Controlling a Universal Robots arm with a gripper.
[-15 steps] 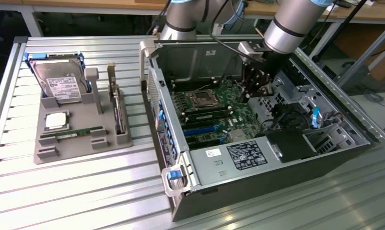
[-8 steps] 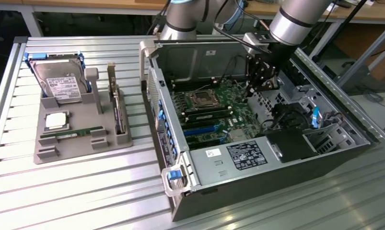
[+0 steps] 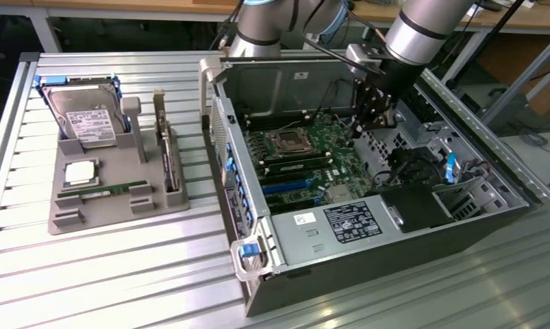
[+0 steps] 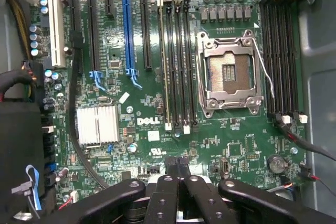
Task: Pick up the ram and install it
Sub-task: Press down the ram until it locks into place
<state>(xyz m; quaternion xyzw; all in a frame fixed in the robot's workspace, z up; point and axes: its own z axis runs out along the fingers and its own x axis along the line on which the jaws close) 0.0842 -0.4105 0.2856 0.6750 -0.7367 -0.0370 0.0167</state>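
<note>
A ram (image 3: 103,190), a long thin green stick, lies on edge in the grey holder (image 3: 119,205) at the exterior view's left, outside the computer case. A second narrow green stick (image 3: 298,164) stands in a memory slot (image 4: 161,61) beside the empty CPU socket (image 4: 231,72). My gripper (image 3: 377,123) hangs inside the open case above the motherboard's far side, well away from the holder. In the wrist view its black fingers (image 4: 178,163) are pressed together with nothing between them.
The holder also carries a hard drive (image 3: 90,116), a silver CPU chip (image 3: 81,173) and an upright expansion card (image 3: 170,164). Case walls (image 3: 229,137) surround the board. A silver heatsink (image 4: 97,124), black cables (image 4: 79,103) and several empty slots (image 4: 281,56) sit on the board.
</note>
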